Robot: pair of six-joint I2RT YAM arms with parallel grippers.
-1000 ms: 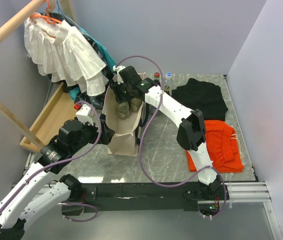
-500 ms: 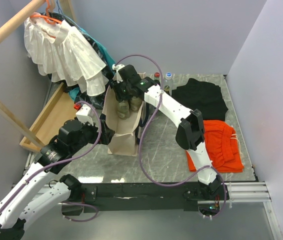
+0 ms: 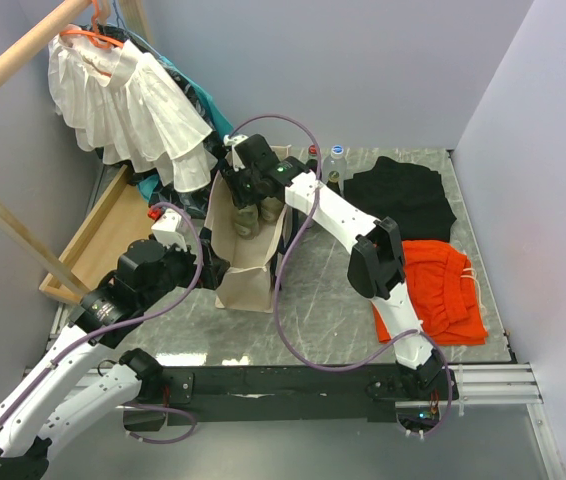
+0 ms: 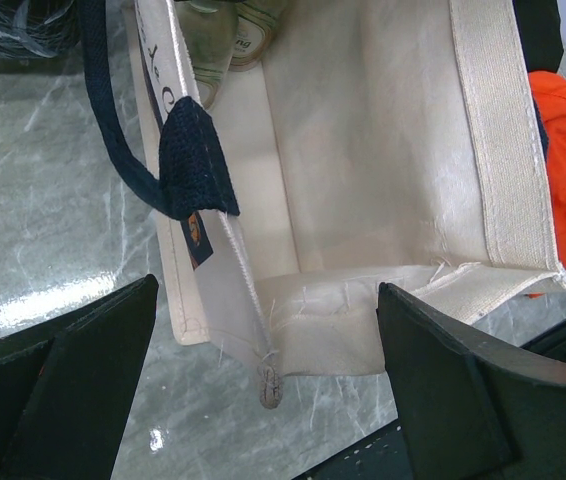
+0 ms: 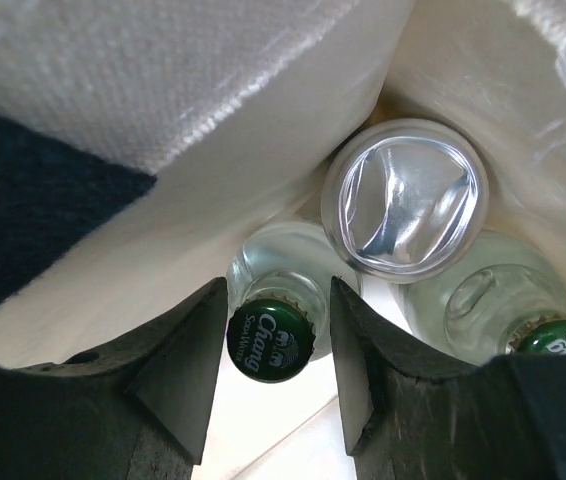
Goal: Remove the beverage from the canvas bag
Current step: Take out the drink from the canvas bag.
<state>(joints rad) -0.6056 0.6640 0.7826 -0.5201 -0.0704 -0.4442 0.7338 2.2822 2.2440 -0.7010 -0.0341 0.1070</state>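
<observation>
Right wrist view: right gripper (image 5: 275,300) was closing on the green-capped bottle (image 5: 269,342) inside the canvas bag (image 5: 163,90); left gripper (image 4: 265,290) stood wide open at the bag's near-left side.

Cut by right-wrist view's right edge: second green-capped bottle (image 5: 553,338); Chang bottle (image 5: 270,343) neck hidden under cap, between jaws.

The grey marbled table (image 3: 323,300) stretches out ahead of my two bases. At about 9 o'clock from its middle, the canvas bag (image 3: 246,275) stands upright on it. At 2 o'clock a black garment (image 3: 403,200) lies crumpled, and at 4 o'clock an orange garment (image 3: 448,290) touches its near edge. At 12 o'clock, by the back wall, a few small bottles (image 3: 337,153) stand.
</observation>
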